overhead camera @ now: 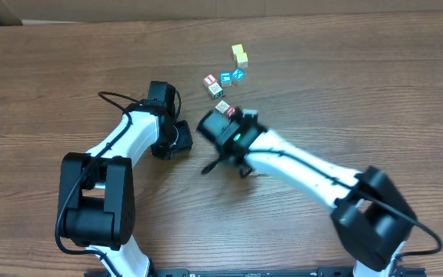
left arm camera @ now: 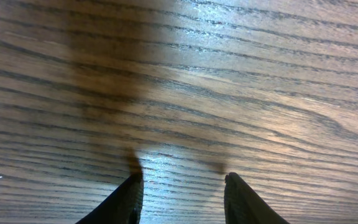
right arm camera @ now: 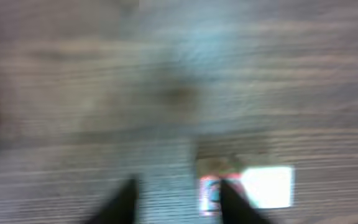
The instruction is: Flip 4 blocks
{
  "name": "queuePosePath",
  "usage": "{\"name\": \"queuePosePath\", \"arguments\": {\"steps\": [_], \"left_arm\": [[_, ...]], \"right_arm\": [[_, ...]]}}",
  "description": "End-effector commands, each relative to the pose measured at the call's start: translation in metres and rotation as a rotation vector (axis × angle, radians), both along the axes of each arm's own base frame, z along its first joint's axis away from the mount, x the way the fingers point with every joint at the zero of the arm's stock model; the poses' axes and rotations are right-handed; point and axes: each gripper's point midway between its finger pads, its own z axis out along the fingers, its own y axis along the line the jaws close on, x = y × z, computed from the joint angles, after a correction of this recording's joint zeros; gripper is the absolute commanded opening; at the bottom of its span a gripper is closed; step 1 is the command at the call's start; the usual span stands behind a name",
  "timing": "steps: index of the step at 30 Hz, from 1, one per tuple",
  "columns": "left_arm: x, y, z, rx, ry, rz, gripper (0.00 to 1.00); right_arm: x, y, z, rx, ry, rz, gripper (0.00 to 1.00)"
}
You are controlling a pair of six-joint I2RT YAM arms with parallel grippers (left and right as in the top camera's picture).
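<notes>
Fingers released both sides: L fingers (left arm camera: 126, 200) over table (left arm camera: 229, 74); R fingers (right arm camera: 122, 202) by block (right arm camera: 267, 186).

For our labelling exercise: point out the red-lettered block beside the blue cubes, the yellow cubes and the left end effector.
red-lettered block (overhead camera: 211, 80): overhead view, its top face.
yellow cubes (overhead camera: 238, 51): overhead view, top of the farther one.
left end effector (left arm camera: 183, 180): left wrist view, midway between its fingertips.

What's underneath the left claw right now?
Only bare wood-grain table shows beneath the left claw, with nothing between its tips. The spot directly under the black fingers themselves is covered.
</notes>
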Motion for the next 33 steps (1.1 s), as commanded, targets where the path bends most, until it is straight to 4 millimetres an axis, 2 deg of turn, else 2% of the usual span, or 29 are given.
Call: {"name": "queuePosePath", "arguments": {"steps": [1, 2, 4, 7, 10, 14, 21, 33], "left_arm": [[-0.02, 0.015, -0.026, 0.068, 0.078, 0.017, 0.38], [-0.02, 0.015, -0.026, 0.069, 0.078, 0.017, 0.4], [-0.019, 0.015, -0.026, 0.069, 0.077, 0.017, 0.45], [-0.019, 0.015, -0.026, 0.068, 0.075, 0.017, 0.5], [-0.019, 0.015, -0.026, 0.068, 0.075, 0.017, 0.54], [-0.018, 0.015, -0.026, 0.068, 0.072, 0.017, 0.56], [-0.011, 0.014, -0.025, 0.064, 0.042, 0.018, 0.65], [-0.013, 0.014, -0.025, 0.067, 0.047, -0.003, 0.67]], "right_arm": [[0.032, -0.03, 0.038, 0.028, -0.045, -0.002, 0.88], [0.038, -0.044, 0.037, 0.014, -0.035, -0.021, 0.99], [0.045, -0.075, 0.034, -0.019, -0.003, -0.068, 1.0], [0.045, -0.12, 0.03, -0.064, 0.066, -0.156, 1.0], [0.054, -0.149, 0.03, -0.062, 0.07, -0.237, 1.0], [0.07, -0.177, 0.031, -0.043, 0.041, -0.319, 1.0], [0.092, -0.202, 0.035, -0.01, -0.025, -0.396, 1.0], [0.098, -0.204, 0.037, 0.001, -0.049, -0.405, 1.0]]}}
